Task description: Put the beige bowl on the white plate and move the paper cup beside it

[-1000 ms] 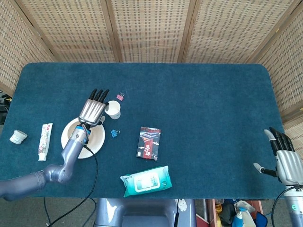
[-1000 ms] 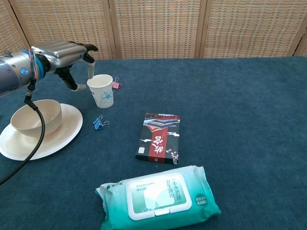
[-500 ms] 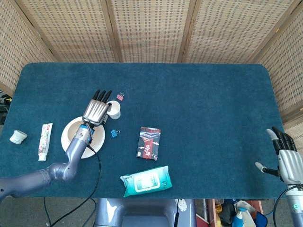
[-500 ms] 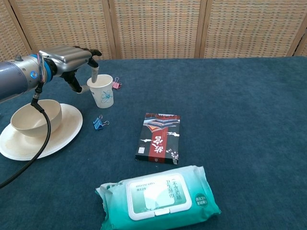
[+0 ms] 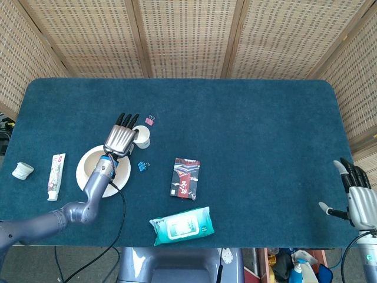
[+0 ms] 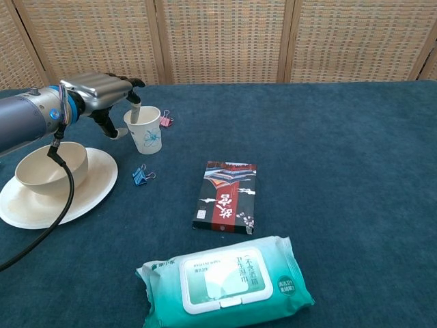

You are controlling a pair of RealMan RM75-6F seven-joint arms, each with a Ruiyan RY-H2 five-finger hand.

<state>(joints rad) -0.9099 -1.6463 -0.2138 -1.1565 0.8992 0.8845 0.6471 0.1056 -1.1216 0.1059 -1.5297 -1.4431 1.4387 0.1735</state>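
Your beige bowl [image 6: 52, 167] sits upright on the white plate [image 6: 89, 190], toward the plate's left side, mouth up and nothing visible inside. The plate lies flat on the near-left part of the table. The paper cup [image 6: 144, 128] stands upright just right of and beyond the plate, apart from its rim; it's white with a small blue flower print on the side. One finger reaches into the cup's open mouth.

On the left part of the table, the left hand [image 5: 119, 140] hovers against the paper cup [image 5: 142, 136], above the plate [image 5: 121, 171].
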